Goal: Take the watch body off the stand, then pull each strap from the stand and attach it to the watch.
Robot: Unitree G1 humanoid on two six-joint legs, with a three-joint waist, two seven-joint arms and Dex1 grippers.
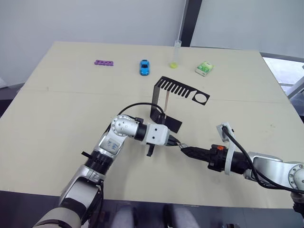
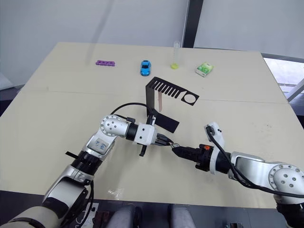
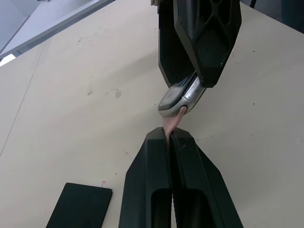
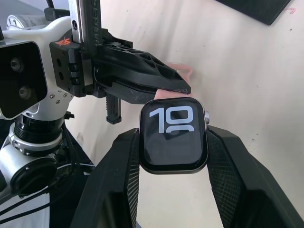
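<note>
Gripping watch body (image 4: 173, 135), right pincer (image 4: 172, 156); left pincer (image 3: 169, 137) clenched on strap (image 3: 171, 123), seemingly touching.

A dark screen with white numerals was shown on the watch body (image 4: 173, 135), framed by a grey-black case. A pale pink strap (image 3: 172, 124) was seen between the black fingers (image 3: 147, 190) of the left gripper (image 3: 169, 137). Black was worn by the stand (image 1: 167, 97), with a second pink strap (image 1: 167, 101) hung in its comb. Beige was the table (image 1: 61, 109). Purple was the holed bar (image 1: 103, 62), blue the toy car (image 1: 144, 67), green and white the packet (image 1: 204, 69).
</note>
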